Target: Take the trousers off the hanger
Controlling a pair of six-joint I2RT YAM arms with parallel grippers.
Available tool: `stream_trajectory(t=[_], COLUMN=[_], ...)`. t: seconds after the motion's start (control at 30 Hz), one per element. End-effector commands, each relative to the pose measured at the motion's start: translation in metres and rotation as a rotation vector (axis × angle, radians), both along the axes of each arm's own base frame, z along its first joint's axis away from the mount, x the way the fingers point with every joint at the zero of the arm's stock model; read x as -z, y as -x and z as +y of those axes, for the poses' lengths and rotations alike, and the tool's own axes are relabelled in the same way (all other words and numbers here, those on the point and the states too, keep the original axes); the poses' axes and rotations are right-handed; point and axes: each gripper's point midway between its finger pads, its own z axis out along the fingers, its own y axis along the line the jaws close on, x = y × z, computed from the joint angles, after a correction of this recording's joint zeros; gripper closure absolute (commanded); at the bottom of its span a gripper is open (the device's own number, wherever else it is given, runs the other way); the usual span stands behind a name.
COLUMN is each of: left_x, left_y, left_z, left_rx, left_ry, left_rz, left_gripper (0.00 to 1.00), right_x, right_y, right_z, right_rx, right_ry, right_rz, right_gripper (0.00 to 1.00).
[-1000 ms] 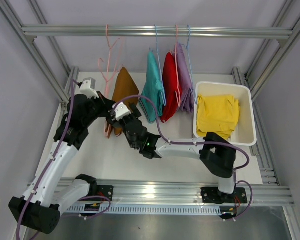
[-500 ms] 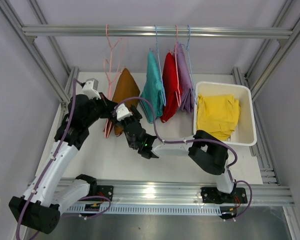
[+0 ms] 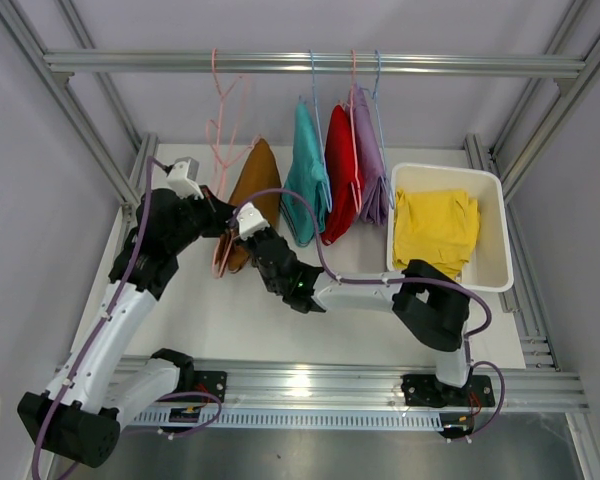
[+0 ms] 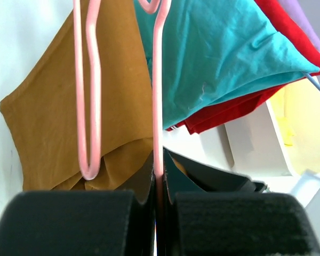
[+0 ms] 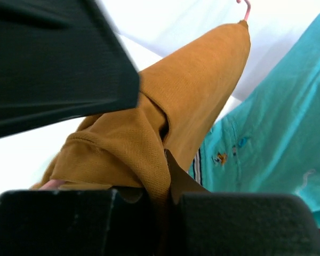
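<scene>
The brown trousers (image 3: pixel 258 185) hang on a pink hanger (image 3: pixel 218 130) at the left of the rail. My left gripper (image 3: pixel 218 218) is shut on the hanger's wire (image 4: pixel 158 106), which runs straight between its jaws (image 4: pixel 158 173). My right gripper (image 3: pixel 242 238) is shut on a fold of the brown trousers (image 5: pixel 192 106), with the cloth pinched between its jaws (image 5: pixel 165 178). Teal (image 3: pixel 305 180), red (image 3: pixel 340 170) and lavender trousers (image 3: pixel 370 160) hang on other hangers to the right. The yellow trousers (image 3: pixel 435 230) lie in a white bin (image 3: pixel 445 170).
An aluminium rail (image 3: pixel 460 64) crosses the back and carries the hangers. Frame posts stand at both sides. The teal trousers (image 5: pixel 277 122) hang close beside my right gripper. My left gripper's black body (image 5: pixel 53 58) fills the upper left of the right wrist view.
My right gripper was open beside the brown trousers and has shut on a fold of them. The left gripper kept its hold on the hanger and shifted slightly to the right.
</scene>
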Motion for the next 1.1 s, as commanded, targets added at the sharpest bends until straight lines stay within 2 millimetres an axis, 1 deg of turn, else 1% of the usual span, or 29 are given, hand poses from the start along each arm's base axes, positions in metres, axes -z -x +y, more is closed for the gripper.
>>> stream_trajectory(t=[0.0, 0.07, 0.1, 0.17, 0.2, 0.33, 0.5, 0.63, 0.67, 0.7, 0.73, 0.77, 0.83, 0.87, 1.0, 1.03, 1.07], left_x=[-0.049, -0.051, -0.049, -0.049, -0.05, -0.05, -0.05, -0.05, -0.05, -0.047, -0.047, -0.045, -0.043, -0.044, -0.043, -0.042, -0.042], left_y=[0.004, 0.004, 0.004, 0.004, 0.004, 0.005, 0.004, 0.004, 0.004, 0.003, 0.003, 0.003, 0.001, 0.001, 0.0, 0.0, 0.0], left_z=[-0.006, -0.006, -0.006, -0.006, -0.006, -0.005, -0.004, -0.005, -0.005, -0.005, -0.005, -0.006, -0.006, -0.006, -0.004, -0.005, -0.005], left_rx=[0.04, 0.04, 0.04, 0.04, 0.04, 0.036, 0.029, 0.034, 0.033, 0.033, 0.035, 0.036, 0.037, 0.036, 0.028, 0.029, 0.031], left_ry=[0.057, 0.057, 0.056, 0.057, 0.057, 0.056, 0.052, 0.052, 0.052, 0.051, 0.05, 0.051, 0.05, 0.049, 0.041, 0.041, 0.041], left_rz=[-0.135, -0.14, -0.136, -0.135, -0.137, -0.139, -0.141, -0.139, -0.134, -0.128, -0.126, -0.12, -0.11, -0.112, -0.108, -0.106, -0.106], left_gripper=[0.99, 1.0, 1.0, 1.0, 1.0, 1.0, 1.0, 1.0, 1.0, 1.0, 1.0, 0.99, 1.0, 0.99, 1.0, 1.0, 1.0], right_x=[-0.042, -0.049, -0.064, -0.076, -0.089, -0.114, -0.136, -0.157, -0.166, -0.171, -0.18, -0.188, -0.202, -0.213, -0.247, -0.256, -0.264], right_y=[-0.007, -0.004, -0.001, 0.003, 0.006, 0.01, 0.014, 0.026, 0.032, 0.035, 0.039, 0.045, 0.049, 0.055, 0.067, 0.069, 0.072], right_z=[-0.029, -0.032, -0.037, -0.041, -0.045, -0.051, -0.055, -0.057, -0.058, -0.058, -0.059, -0.063, -0.07, -0.071, -0.089, -0.098, -0.102], right_rx=[0.041, 0.035, 0.031, 0.02, 0.018, 0.009, 0.014, 0.006, 0.002, 0.0, 0.0, 0.006, 0.031, 0.03, 0.053, 0.062, 0.064], right_ry=[-0.09, -0.089, -0.115, -0.127, -0.148, -0.167, -0.161, -0.162, -0.166, -0.163, -0.153, -0.153, -0.14, -0.142, -0.148, -0.154, -0.156], right_rz=[0.014, 0.017, 0.008, 0.002, -0.01, -0.042, -0.075, -0.11, -0.12, -0.129, -0.146, -0.151, -0.164, -0.169, -0.197, -0.202, -0.209], right_gripper=[1.0, 1.0, 1.0, 1.0, 1.0, 1.0, 1.0, 1.0, 1.0, 1.0, 1.0, 1.0, 1.0, 1.0, 1.0, 1.0, 1.0])
